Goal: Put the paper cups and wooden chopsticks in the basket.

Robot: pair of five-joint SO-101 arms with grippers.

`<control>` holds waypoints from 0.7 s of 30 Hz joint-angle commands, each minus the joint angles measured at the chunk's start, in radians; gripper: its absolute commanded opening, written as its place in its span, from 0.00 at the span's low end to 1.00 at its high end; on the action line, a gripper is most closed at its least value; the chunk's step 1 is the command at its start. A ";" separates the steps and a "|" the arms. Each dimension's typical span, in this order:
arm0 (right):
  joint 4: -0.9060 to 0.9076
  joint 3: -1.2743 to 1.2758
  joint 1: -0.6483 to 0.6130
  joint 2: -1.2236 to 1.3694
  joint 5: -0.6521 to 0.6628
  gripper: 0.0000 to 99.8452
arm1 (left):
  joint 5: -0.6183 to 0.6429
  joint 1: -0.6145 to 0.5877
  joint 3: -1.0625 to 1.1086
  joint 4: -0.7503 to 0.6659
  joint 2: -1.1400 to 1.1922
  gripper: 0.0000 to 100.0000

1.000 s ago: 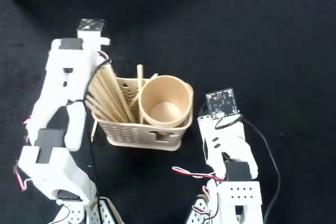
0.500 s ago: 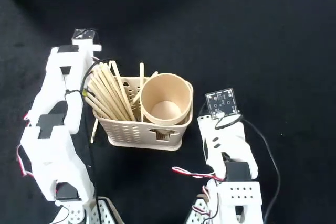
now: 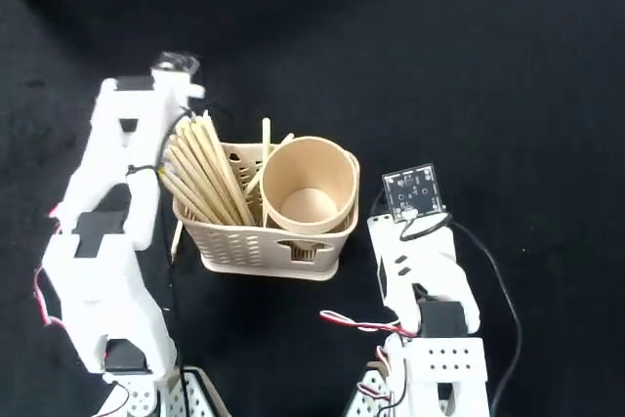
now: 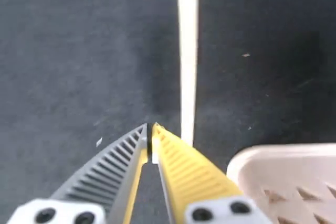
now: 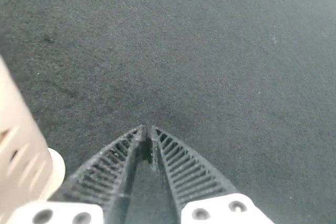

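Fingers (image 4: 178, 161) of the left tool (image 4: 150, 129) are pressed together, nothing pinched. One loose chopstick (image 4: 188, 51) is seen lying on the tabletop (image 4: 79, 51), just beside the yellow finger's tip, outside the jaws. Its long axis runs straight ahead of the tool, roughly in line with the fingers. The basket (image 4: 283, 171) corner is close by on that same yellow-finger side, nearer the wrist.

From above, the basket (image 3: 259, 246) is already filled with a paper cup (image 3: 308, 187) and a chopstick bundle (image 3: 200, 178). The loose chopstick (image 3: 176, 239) is glimpsed beside the basket wall, under the left arm.

The right tool (image 5: 147, 132) is also pressed together and empty, parked on the basket's far side, so the left arm is judged the nearer one. The loose stick is judged the last item. A spread of the jaws and a small sideways shift toward the yellow finger are likely needed for the stick to be straddled.
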 commanded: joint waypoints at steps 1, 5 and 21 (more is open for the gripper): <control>0.005 -0.053 -0.002 -0.010 0.006 0.01 | 0.054 -0.035 -0.165 0.147 -0.089 0.03; 0.005 -0.053 -0.002 -0.010 0.006 0.01 | 0.044 0.019 -0.150 0.161 -0.058 0.04; 0.003 -0.054 -0.002 -0.010 0.006 0.01 | -0.031 -0.001 -0.216 0.086 0.258 0.16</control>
